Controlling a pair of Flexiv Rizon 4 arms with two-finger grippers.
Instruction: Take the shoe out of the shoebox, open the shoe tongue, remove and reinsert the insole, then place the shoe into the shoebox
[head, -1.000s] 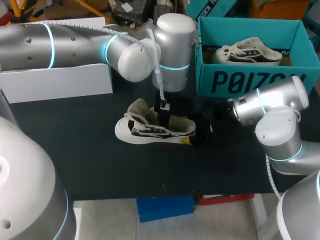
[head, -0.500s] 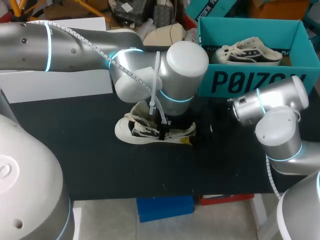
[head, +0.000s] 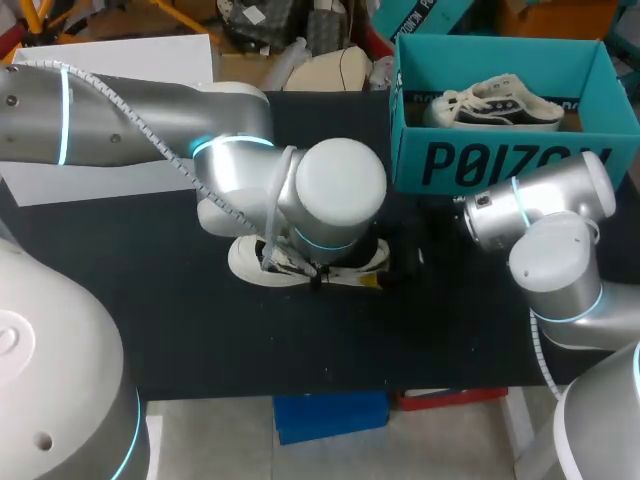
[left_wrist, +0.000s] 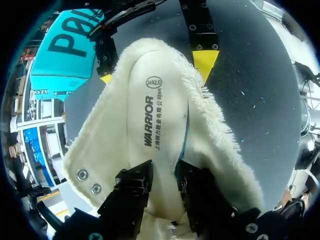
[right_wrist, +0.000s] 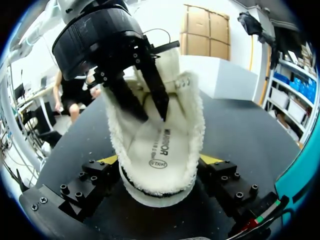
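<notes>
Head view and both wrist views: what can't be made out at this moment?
Head view: the left arm covers most of the shoe and the left gripper.
Head view: the right gripper is dark against the dark table, hard to outline.
Both wrist views: whether the left gripper pinches the insole or only rests on it.
Left wrist view: the shoe's toe end is hidden behind the left gripper.

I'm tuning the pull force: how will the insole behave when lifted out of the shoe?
The insole looks thin and flat, so it will probably bend and flop rather than stay stiff. Fleece lining hugs its edges, so it may drag and tug the shoe; the right claw gripping the shoe should counter that.
</notes>
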